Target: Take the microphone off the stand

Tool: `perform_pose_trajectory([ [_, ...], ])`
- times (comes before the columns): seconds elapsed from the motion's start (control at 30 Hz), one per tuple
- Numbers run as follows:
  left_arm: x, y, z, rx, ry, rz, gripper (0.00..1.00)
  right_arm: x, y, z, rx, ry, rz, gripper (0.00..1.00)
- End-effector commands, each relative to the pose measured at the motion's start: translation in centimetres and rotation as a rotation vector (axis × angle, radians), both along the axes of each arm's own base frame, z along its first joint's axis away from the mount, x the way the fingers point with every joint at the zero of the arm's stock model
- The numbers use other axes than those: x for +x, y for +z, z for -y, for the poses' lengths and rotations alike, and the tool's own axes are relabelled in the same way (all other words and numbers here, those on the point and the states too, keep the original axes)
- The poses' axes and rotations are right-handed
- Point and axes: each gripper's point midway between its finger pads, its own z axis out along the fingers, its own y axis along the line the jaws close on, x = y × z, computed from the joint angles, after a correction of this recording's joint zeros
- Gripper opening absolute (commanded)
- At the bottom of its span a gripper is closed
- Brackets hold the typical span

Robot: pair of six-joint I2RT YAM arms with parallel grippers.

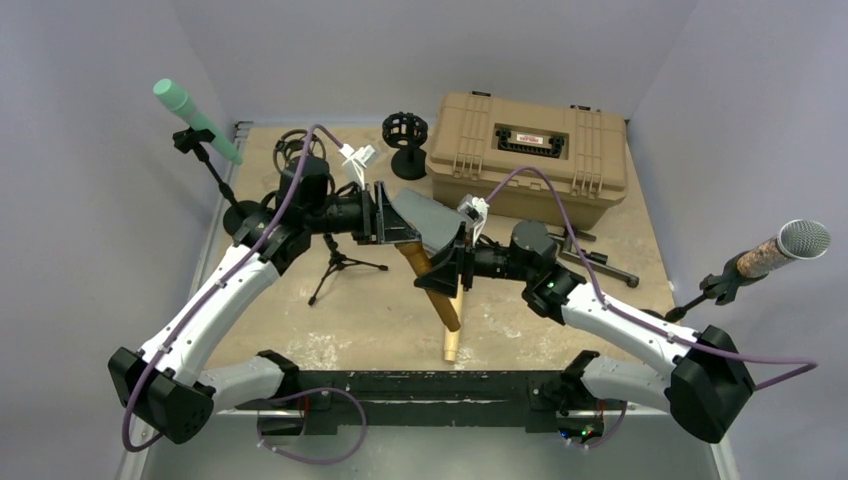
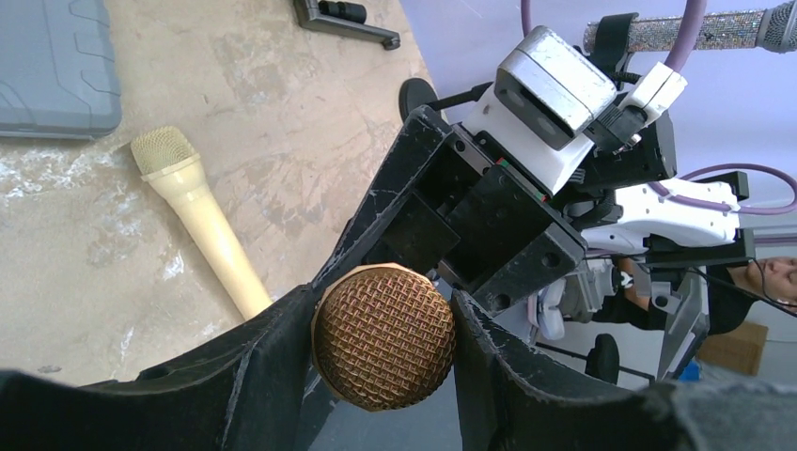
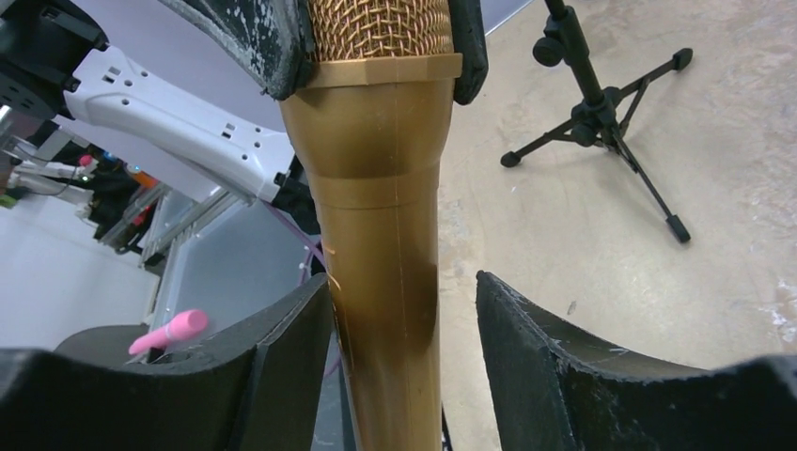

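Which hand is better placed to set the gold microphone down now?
Left, probably. The left hand is shut on the microphone head, while the right hand only straddles the handle, a gap showing beside one finger.

Mic (image 3: 376,188): gold metallic, tapered body, round mesh head. Held in the air above the tabletop (image 3: 583,282), slanted. Head pinched on both sides by left hand (image 2: 383,324). Body passing through right hand (image 3: 404,310), touching one side, gap on the other.

Stand (image 3: 601,122): small black tripod, upright, legs splayed on the tabletop. Near the mic, not touching it.
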Motion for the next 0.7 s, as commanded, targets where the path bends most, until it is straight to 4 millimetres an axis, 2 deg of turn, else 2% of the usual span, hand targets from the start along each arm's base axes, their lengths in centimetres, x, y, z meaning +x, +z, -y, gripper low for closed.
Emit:
perform_pose_trajectory([
  [0.0, 0.3, 0.9, 1.0, -0.031, -0.010, 0.018, 0.00, -0.5, 1.7, -0.3, 0.066, 0.022, 0.029, 0.52],
  [0.17, 0.6, 0.7, 0.6, 0.024, 0.017, 0.030, 0.00, 0.0, 1.6, -0.1, 0.059, -0.014, 0.032, 0.15],
  [0.2, 0.7, 0.6, 0.4, 0.040, 0.029, 0.029, 0.05, 0.3, 1.4, 0.0, 0.049, -0.033, 0.027, 0.10],
  [0.23, 0.7, 0.6, 0.2, 0.052, 0.036, 0.029, 0.14, 0.6, 1.1, 0.0, 0.033, -0.051, 0.016, 0.06],
  [0.3, 0.5, 0.8, -0.1, 0.052, 0.042, 0.046, 0.37, 0.7, 0.5, 0.1, 0.014, -0.057, 0.001, 0.00],
  [0.37, 0.4, 1.1, -0.5, 0.058, 0.057, 0.069, 0.57, 0.7, 0.0, 0.3, 0.015, -0.066, -0.001, 0.00],
  [0.47, 0.2, 1.7, -1.3, 0.077, 0.087, 0.104, 0.74, 0.9, -0.7, 0.4, -0.005, -0.089, -0.025, 0.00],
  [0.53, 0.2, 2.2, -2.1, 0.104, 0.111, 0.146, 0.82, 1.1, -0.8, 0.6, -0.010, -0.106, -0.027, 0.00],
  [0.6, 0.6, 2.5, -3.5, 0.147, 0.186, 0.195, 0.85, 1.4, -1.3, 1.0, -0.023, -0.144, -0.050, 0.00],
  [0.67, 0.7, 3.3, -4.9, 0.159, 0.263, 0.247, 0.88, 2.9, -2.1, 1.8, -0.074, -0.256, -0.096, 0.00],
])
